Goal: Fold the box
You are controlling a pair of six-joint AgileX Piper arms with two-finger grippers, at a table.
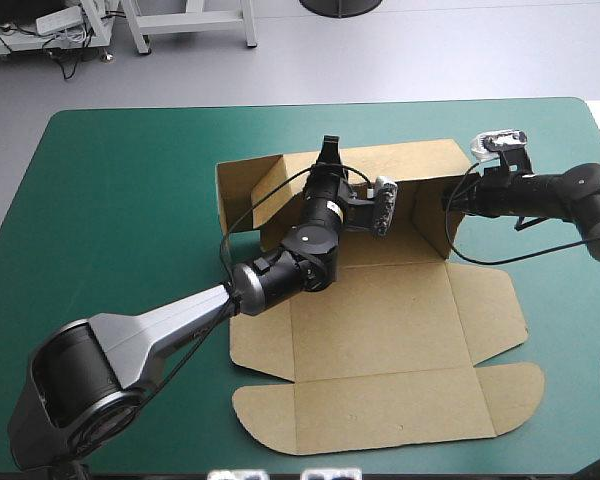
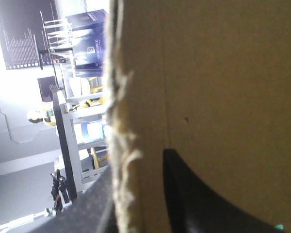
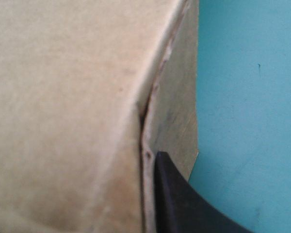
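Teal-green cover (image 1: 130, 200) lies smooth over the counter (image 1: 70, 140), a flat bed for the box (image 1: 380, 330), a cut sheet of brown board resting right of centre. Its base and lid panels lie flat toward the near edge, while the far wall (image 1: 420, 160) and the right side wall (image 1: 432, 215) stand raised. Both arms work the far end, apparently to hold those walls upright so the corner between them can be tucked. The left tool (image 1: 328, 152) reaches across the base and is partly open over the far wall's frayed top edge, which runs between its black fingers (image 2: 208, 204). The right tool (image 1: 448, 200), coming in from the counter's right side, pinches the side wall. Only one finger (image 3: 184, 204) shows, pressed close against the board, with its partner hidden behind. Pale grey floor (image 1: 280, 70) lies beyond the far edge.
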